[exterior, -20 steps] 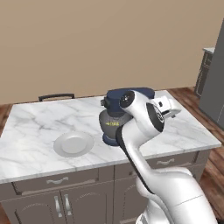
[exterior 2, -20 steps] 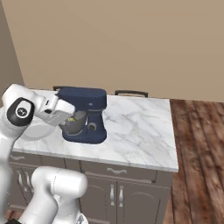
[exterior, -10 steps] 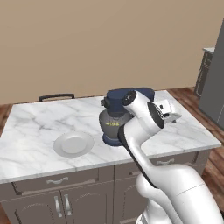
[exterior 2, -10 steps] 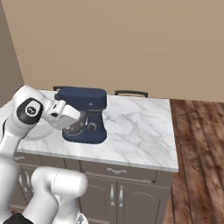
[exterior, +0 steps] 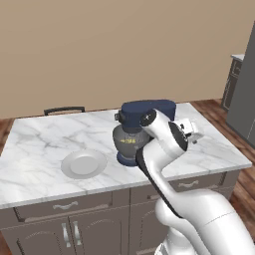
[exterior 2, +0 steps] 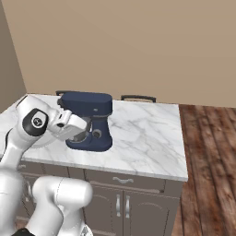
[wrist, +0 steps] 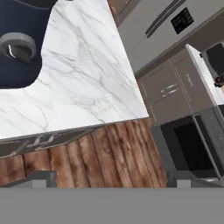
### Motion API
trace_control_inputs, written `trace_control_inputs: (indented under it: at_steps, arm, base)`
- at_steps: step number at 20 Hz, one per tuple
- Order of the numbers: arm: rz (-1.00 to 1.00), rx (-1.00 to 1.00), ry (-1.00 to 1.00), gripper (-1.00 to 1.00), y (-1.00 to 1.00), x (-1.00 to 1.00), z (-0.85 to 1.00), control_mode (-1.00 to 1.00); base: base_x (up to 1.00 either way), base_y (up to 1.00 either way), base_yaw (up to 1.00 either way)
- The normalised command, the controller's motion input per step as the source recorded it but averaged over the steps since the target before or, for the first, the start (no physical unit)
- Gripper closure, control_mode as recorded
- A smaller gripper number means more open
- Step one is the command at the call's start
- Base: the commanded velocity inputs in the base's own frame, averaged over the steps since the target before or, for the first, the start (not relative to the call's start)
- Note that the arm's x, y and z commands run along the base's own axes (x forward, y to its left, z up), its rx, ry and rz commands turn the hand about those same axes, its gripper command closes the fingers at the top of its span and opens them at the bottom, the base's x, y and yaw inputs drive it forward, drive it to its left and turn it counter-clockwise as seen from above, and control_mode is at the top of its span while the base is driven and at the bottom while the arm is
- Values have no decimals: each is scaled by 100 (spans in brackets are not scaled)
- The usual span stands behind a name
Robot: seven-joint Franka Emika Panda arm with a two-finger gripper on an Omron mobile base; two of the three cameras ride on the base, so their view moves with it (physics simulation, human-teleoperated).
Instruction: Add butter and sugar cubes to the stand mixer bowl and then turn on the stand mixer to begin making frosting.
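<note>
The navy stand mixer (exterior: 147, 111) stands mid-counter with the grey stand mixer bowl (exterior: 126, 143) under its head. A small yellow mark shows on the bowl's side; what it is I cannot tell. The butter and sugar cubes are hidden. My gripper (exterior: 192, 130) hangs just right of the mixer, level with its column, and in the right base view the gripper (exterior 2: 73, 127) overlaps the bowl. In the hand view the gripper (wrist: 112, 177) is open with nothing between its fingertips (wrist: 42, 178). The mixer's silver knob (wrist: 17, 47) sits at that view's upper left.
A flat grey-white plate (exterior: 83, 163) lies bare on the marble counter (exterior: 35, 149), left of the mixer. Two dark chair backs (exterior 2: 138, 98) rise behind the counter. A grey fridge (exterior: 244, 94) stands far right. Wood floor (exterior 2: 207, 152) runs beside the counter's end.
The hand has sunk a little beside the mixer and the elbow has shifted. The jaws stay wide open. Mixer, bowl and plate have not moved.
</note>
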Motion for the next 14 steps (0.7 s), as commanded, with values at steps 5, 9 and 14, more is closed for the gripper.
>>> trace_control_inputs:
  at_steps: [5,9,14]
  arm:
    - [20,0,0,-100,5,17,-34,-100]
    - [23,1,0,-100,14,35,-12,-100]
    - [14,0,0,-100,13,40,-8,-100]
  base:
    - [0,0,0]
    - [0,0,0]
    - [0,0,0]
